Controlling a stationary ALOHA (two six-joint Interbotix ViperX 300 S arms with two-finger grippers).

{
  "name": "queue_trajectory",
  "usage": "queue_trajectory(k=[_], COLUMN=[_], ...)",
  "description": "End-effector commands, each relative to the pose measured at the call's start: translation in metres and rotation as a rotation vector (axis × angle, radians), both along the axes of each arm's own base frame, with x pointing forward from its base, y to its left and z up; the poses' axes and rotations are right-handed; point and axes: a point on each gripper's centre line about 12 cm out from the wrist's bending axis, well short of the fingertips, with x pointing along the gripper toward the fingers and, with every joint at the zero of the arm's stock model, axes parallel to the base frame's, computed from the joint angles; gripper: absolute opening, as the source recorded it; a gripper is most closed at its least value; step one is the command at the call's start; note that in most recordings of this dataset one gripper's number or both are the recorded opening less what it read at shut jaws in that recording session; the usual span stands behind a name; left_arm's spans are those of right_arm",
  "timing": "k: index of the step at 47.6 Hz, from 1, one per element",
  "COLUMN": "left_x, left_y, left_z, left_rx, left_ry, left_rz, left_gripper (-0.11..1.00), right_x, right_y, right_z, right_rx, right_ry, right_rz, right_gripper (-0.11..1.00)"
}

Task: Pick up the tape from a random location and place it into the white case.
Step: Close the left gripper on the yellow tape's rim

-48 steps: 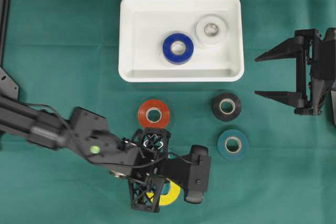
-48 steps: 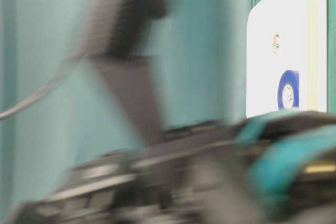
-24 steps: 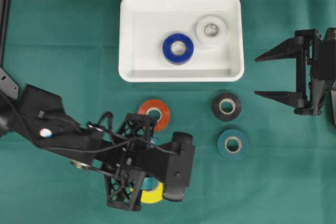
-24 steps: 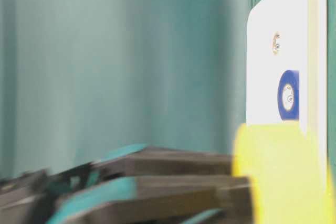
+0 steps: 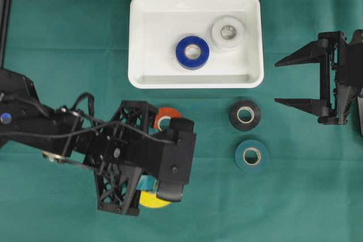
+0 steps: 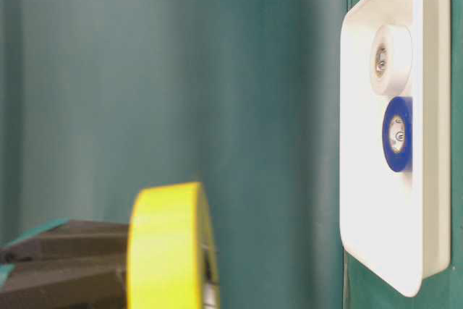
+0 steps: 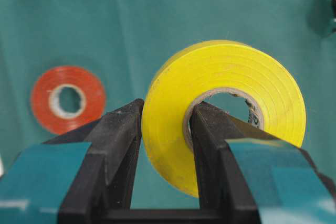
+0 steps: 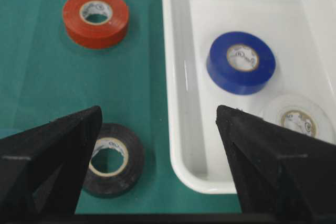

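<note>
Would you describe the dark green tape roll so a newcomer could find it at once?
Start at the white case. Below its lower right corner lies a black roll, and just below that lies the dark green roll. It nearly matches the cloth and sits nearest the bottom edge on that side.

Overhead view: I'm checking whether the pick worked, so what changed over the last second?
The left claw, shut on the yellow tape with one finger through its core, drew back toward the left of the overhead view, and the tape came with it. It now partly covers the red tape. The right claw, the white case and its two rolls stayed put.
</note>
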Motion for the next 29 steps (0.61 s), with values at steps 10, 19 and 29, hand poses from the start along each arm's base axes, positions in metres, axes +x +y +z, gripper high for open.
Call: queue_trajectory(k=[10, 19, 29], left_x=[-0.0033, -0.0049, -0.0055], left_y=[0.0108, 0.0131, 0.0133], left_z=[0.0316, 0.0339, 0.0333], left_rx=[0.015, 0.015, 0.015], left_ry=[-0.075, -0.078, -0.077], left_rz=[-0.023, -0.018, -0.018], left_gripper=[0.23, 0.23, 0.23], right_x=[0.0042, 0.0045, 0.0045], right_y=[-0.0003, -0.0005, -0.0004], right_z=[0.0095, 0.0094, 0.0094], right_rx=[0.003, 0.004, 0.001], right_ry=[-0.033, -0.031, -0.03], right_rz=[0.0, -0.001, 0.0], right_gripper=[0.87, 0.87, 0.87])
